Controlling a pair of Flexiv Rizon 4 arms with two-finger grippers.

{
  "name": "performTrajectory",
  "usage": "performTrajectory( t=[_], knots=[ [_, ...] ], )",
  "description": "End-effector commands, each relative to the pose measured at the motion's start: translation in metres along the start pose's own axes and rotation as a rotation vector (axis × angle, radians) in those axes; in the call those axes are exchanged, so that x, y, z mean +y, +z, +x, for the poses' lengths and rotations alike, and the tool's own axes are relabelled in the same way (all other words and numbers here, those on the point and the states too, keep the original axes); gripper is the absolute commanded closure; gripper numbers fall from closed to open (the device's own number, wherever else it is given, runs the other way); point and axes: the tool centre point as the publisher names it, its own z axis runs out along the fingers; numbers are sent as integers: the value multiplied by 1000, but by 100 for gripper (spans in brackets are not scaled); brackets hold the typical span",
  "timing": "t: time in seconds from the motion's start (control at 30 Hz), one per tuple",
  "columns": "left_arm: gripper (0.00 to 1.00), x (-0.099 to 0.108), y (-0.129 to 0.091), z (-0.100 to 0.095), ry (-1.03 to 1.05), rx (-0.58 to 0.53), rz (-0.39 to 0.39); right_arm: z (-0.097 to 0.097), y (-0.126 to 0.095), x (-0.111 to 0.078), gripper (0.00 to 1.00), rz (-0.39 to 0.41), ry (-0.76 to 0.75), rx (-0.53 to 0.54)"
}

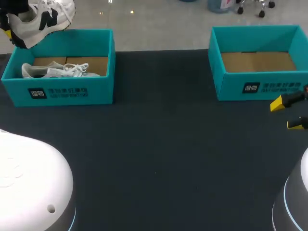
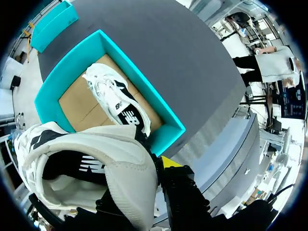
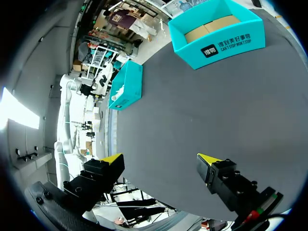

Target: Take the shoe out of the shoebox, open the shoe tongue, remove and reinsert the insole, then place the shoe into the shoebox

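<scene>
Shoe (image 1: 41,19) hangs at upper left, clamped in the left gripper (image 2: 161,166) above the left box (image 1: 62,96), where a second shoe (image 1: 57,70) lies. At the right edge, the right gripper (image 1: 286,114) gapes wide, empty, just below the right box (image 1: 231,89).

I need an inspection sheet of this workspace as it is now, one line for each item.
surface: dark table bearing two teal boxes
job's things: lifted shoe held above the left shoebox; second shoe lies inside that box; right shoebox shows only its cardboard floor
clutter: nothing seen
grippers: left gripper shut on the lifted shoe; right gripper open, in front of the right shoebox, holding nothing
cables: nothing seen
surroundings: nothing seen reaching over the table
</scene>
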Motion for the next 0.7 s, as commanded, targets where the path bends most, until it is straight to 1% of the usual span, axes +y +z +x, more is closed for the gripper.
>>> performTrajectory(
  t=[0.03,0.07,0.1,0.13,0.17,0.2,0.23,0.27,0.3,0.33,0.37,0.7],
  knots=[
    [100,-5,-1,6,103,-9,-36,0,-3,-10,0,-45,2,-2],
    [100,-5,-1,6,103,-9,-36,0,-3,-10,0,-45,2,-2],
    [100,-1,-1,5,152,-23,-38,0,-3,-10,0,-45,2,-2],
    [100,4,-1,4,210,-21,-42,0,-3,-10,0,-45,2,-2],
    [100,8,0,2,319,-5,-64,0,-3,-10,0,-45,2,-2],
    [100,13,-1,1,289,-3,-90,0,-3,-10,0,-45,2,-2],
    [100,15,-2,0,327,11,-81,0,-3,-10,0,-45,2,-2],
    [100,20,-4,-1,447,8,-87,0,-3,-10,0,-45,2,-2],
    [100,23,-7,-3,442,36,-101,0,-3,-10,0,-45,2,-2],
    [100,27,-9,-5,528,60,-82,0,-3,-10,0,-45,2,-2],
    [100,31,-11,-6,611,111,-75,0,-3,-10,0,-45,2,-2],
    [100,31,-11,-6,611,111,-75,0,-3,-10,0,-45,2,-2]
  ],
)
